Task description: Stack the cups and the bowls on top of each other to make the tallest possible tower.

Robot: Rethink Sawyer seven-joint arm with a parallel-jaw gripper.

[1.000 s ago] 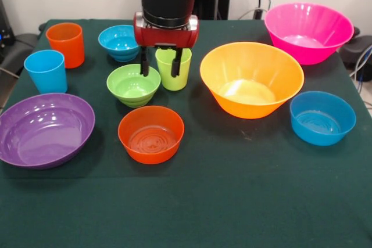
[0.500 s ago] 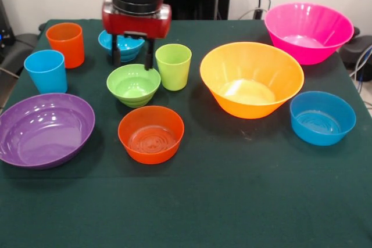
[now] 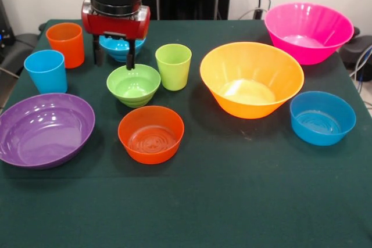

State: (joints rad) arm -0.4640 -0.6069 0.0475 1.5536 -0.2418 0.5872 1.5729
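We see the red and black arm's gripper (image 3: 114,59) hanging over the far left part of the green tabletop (image 3: 232,201), its two dark fingers (image 3: 131,56) spread apart and holding nothing. They straddle the small blue bowl (image 3: 119,47), which the arm partly hides; one fingertip hangs just above the far rim of the small green bowl (image 3: 133,85).

We count three cups, all upright with mouths up: the orange cup (image 3: 66,44) and the light blue cup (image 3: 46,71) to the left of the gripper, the lime green cup (image 3: 173,66) just right of the small green bowl, close to it.

We count seven bowls, all sitting open side up: the two small ones, the medium orange bowl (image 3: 151,134) nearest us, the medium blue bowl (image 3: 322,118) at right, the large purple bowl (image 3: 44,129) at left, the large yellow-orange bowl (image 3: 251,78) in the middle, and the pink bowl (image 3: 308,31) at the far right corner.

Every piece stands singly on the cloth; none rests inside another.
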